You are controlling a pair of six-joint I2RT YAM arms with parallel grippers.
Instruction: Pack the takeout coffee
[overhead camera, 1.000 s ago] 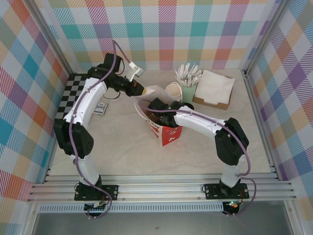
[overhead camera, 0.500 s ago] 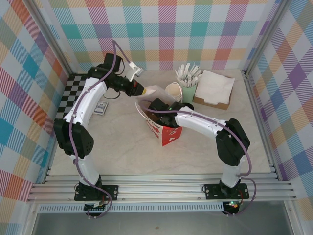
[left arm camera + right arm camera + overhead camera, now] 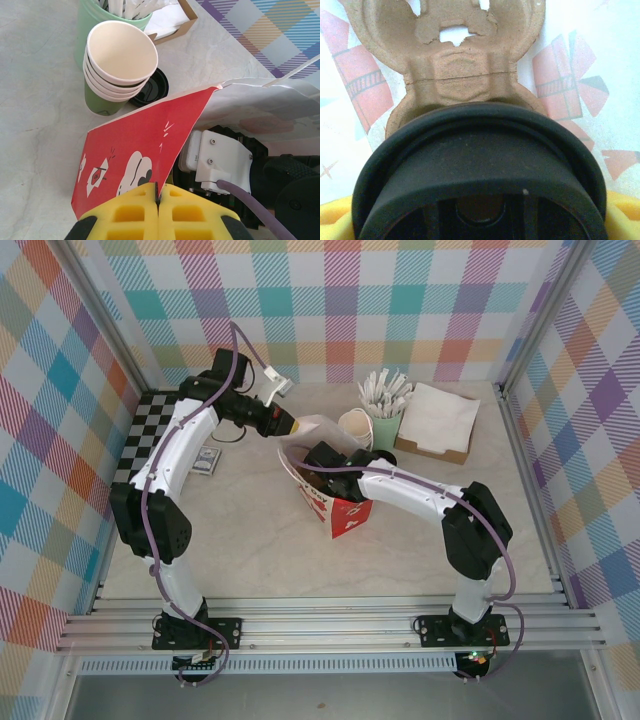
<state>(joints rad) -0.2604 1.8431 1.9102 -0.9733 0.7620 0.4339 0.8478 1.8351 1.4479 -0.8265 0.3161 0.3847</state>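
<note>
Marble table [image 3: 250, 540]: left gripper [image 3: 157, 192] pinches the bag [image 3: 145, 145] by its rim; inside it, right gripper [image 3: 479, 220] clasps the takeout coffee [image 3: 480, 165], lid up.

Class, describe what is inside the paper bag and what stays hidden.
Inside the paper bag: a brown pulp cup tray and the takeout coffee, its black lid showing, in the right gripper. The cup's body and the bag's floor are covered.

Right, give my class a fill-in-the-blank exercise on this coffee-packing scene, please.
The left tool pinches the rim of the red-and-white paper ____.
The right tool holds the takeout coffee cup, whose round plastic lid is ____.
The white wrapped sticks stand in a pale mint ____.
Missing: bag; black; cup.
</note>
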